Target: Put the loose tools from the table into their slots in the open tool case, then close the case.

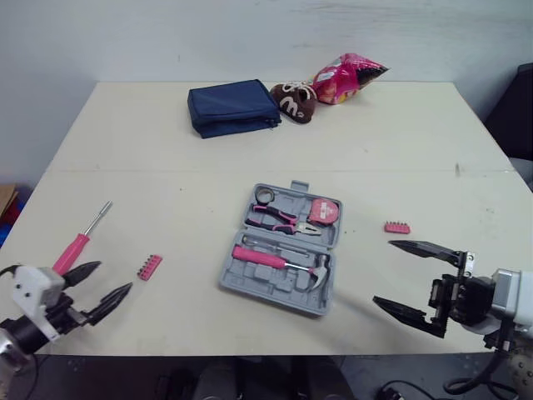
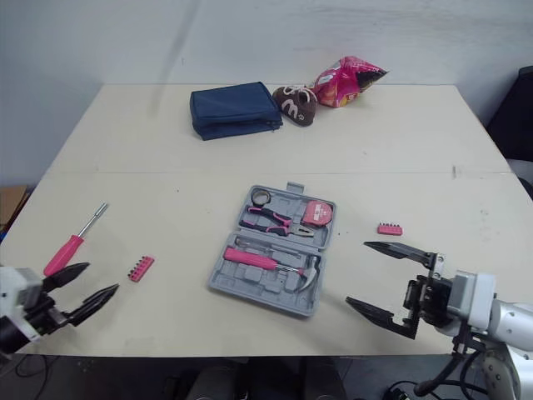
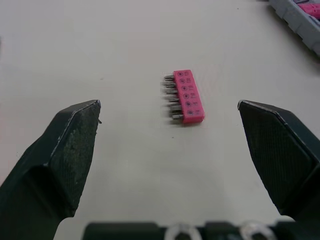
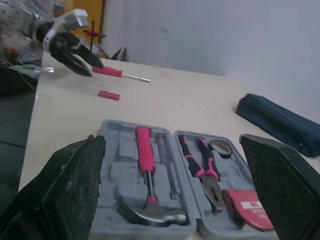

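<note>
Left gripper and right gripper hang with fingers spread, empty. The pink bit strip looks light, stiff and low; pinch across its narrow width.

A cream table spans the middle; a pale wall stands at 12 o'clock, a dark shape at 3 o'clock.
</note>
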